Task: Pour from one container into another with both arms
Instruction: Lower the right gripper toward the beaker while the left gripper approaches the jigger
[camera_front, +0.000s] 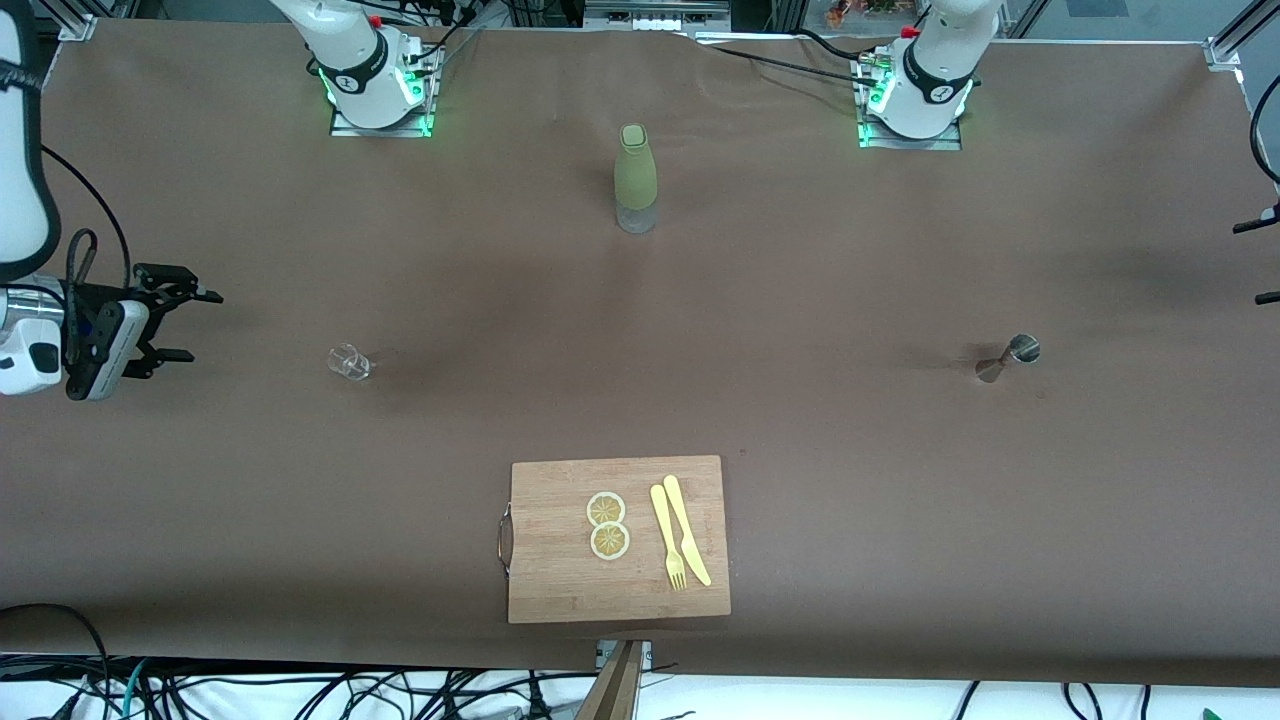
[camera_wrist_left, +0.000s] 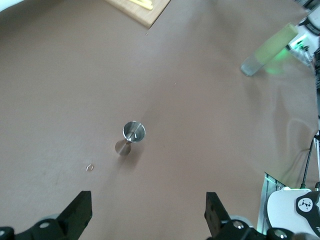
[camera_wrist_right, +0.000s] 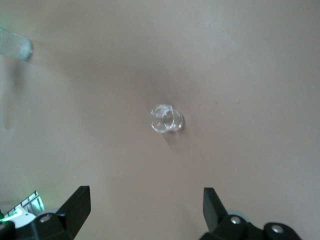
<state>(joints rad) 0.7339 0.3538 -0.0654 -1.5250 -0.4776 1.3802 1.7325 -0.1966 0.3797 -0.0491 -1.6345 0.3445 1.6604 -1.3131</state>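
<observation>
The right gripper hangs with fingers spread wide and empty over the table's right-arm end, near a small clear glass. The left gripper (also spread wide, empty) hangs over a steel jigger. A green bottle stands between the arms' bases.
</observation>
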